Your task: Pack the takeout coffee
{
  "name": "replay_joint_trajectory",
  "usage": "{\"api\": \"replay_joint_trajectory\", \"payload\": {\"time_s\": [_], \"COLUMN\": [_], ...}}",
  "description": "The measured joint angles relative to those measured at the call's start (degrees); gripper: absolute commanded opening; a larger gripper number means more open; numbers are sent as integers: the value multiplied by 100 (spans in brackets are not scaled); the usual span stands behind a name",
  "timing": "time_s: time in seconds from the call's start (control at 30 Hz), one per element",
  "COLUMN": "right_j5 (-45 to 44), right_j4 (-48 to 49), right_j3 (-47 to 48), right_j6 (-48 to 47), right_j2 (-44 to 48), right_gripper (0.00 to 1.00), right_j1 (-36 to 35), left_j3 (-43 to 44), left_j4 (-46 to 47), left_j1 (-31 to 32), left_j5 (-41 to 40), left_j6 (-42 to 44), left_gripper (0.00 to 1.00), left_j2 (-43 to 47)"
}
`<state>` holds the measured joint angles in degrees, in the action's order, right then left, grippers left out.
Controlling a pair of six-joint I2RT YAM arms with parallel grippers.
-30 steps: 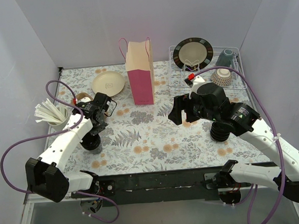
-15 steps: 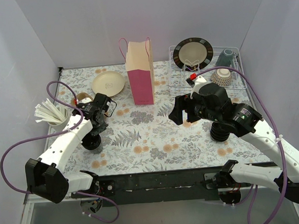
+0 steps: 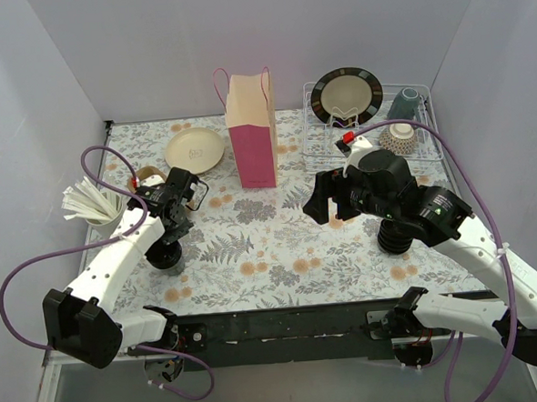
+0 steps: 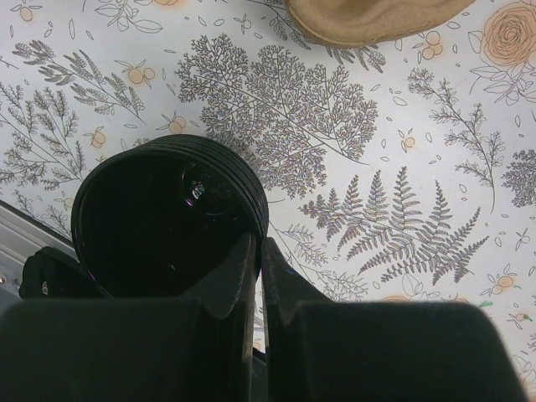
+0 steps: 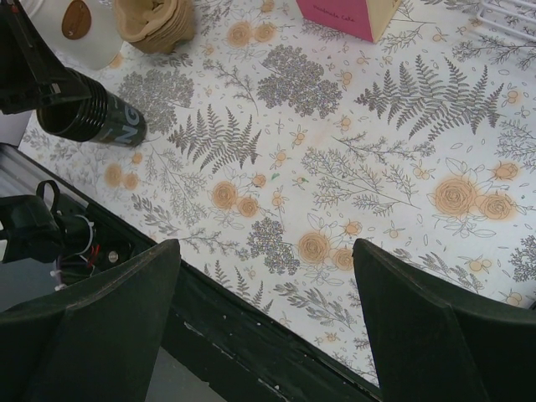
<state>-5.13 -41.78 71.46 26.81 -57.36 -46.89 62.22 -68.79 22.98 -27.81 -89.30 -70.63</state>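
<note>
A stack of black lids stands at the right, partly hidden behind my right arm. The pink and beige paper bag (image 3: 252,134) stands upright at the back centre. My left gripper (image 3: 168,233) (image 4: 255,243) is shut on the rim of a lidless black cup (image 4: 163,222) (image 5: 96,121) at the left, one finger inside the rim and one outside. My right gripper (image 3: 328,206) (image 5: 266,251) hangs wide open above the floral cloth with nothing between its fingers.
A cream plate (image 3: 195,149) and brown sleeves (image 3: 149,179) sit back left, next to a white cup of stirrers (image 3: 96,207). A dish rack (image 3: 324,138) with crockery stands back right.
My left gripper has stayed closed at the rim of the lidless cup. The right arm has barely moved, still open.
</note>
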Motion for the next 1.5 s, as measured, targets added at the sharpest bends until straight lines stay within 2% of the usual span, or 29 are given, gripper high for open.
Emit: {"api": "replay_joint_trajectory", "payload": {"time_s": [0.23,0.73,1.17,1.37,1.5], "right_j5": [0,50,85,57,-57], "right_j4": [0,2,-72,-66,-70], "right_j3": [-2,-2,275,452,529], "right_j6": [2,0,-26,0,44], "right_j2": [4,-13,-286,-326,-378], "right_gripper": [91,91,90,90,90], "right_j1": [0,0,0,0,0], "left_j3": [79,841,2844,3418,3421], "left_j4": [-96,-546,-809,-772,-734], "left_j1": [0,0,0,66,474], "left_j5": [0,17,81,382,597], "left_j6": [50,149,949,1272,1316], "left_gripper": [0,0,0,0,0], "left_j2": [0,-37,-417,-870,-1134]}}
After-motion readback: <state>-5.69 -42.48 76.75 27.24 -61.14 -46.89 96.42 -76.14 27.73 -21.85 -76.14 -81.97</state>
